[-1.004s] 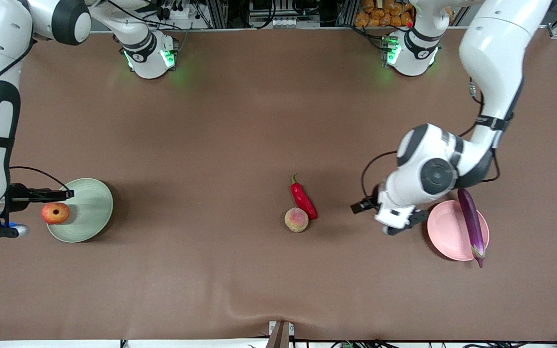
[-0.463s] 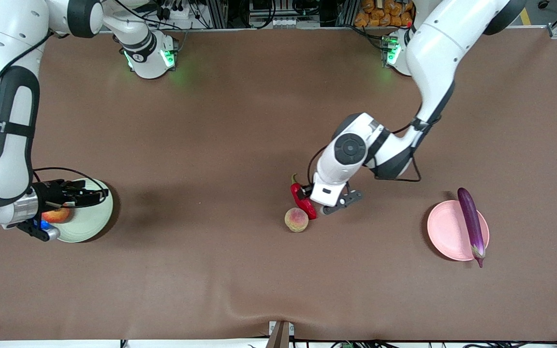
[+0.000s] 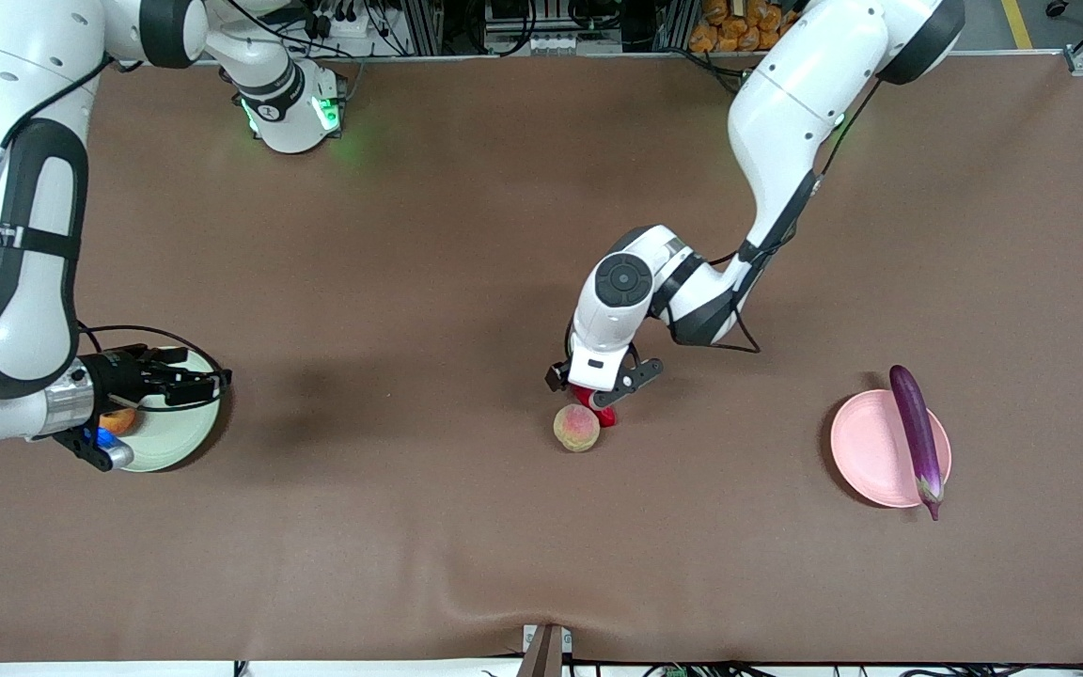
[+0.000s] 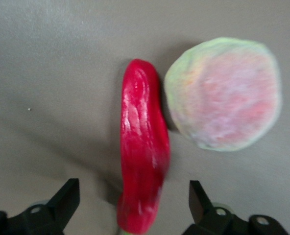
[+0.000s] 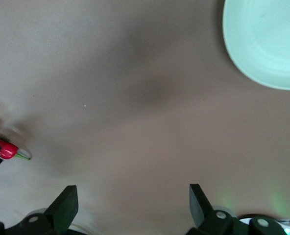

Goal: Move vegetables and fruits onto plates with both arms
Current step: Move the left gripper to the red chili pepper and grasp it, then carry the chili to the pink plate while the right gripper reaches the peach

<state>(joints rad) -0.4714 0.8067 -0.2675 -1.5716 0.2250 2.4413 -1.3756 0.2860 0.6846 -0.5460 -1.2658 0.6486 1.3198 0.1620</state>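
The red chili pepper point(image 3: 598, 406) lies near the middle of the tabletop point(image 3: 466, 254), its side touching the peach point(image 3: 576, 428), which sits just nearer the front camera. My left gripper point(image 3: 595, 382) hangs directly over the pepper with its fingers point(image 4: 66, 198) spread wide, one on each side of the pepper's length and neither touching it. In the left wrist view the pepper point(image 4: 142, 147) runs between the two fingers and the peach point(image 4: 224, 93) lies against it.

Bare brown tabletop surrounds this pair on every side; both plates lie well apart from it.

The pale pink plate point(image 3: 866, 451) sits toward the left arm's end. The purple eggplant point(image 3: 916, 437) lies across it, both ends overhanging the rim.

The pale green plate point(image 3: 175, 437) sits toward the right arm's end. My right gripper point(image 3: 189, 381) is over it, fingers point(image 5: 66, 203) spread with nothing between them. A red round fruit point(image 3: 116, 419) shows at the plate's edge, mostly hidden under my right wrist; whether it rests on the plate I cannot tell.
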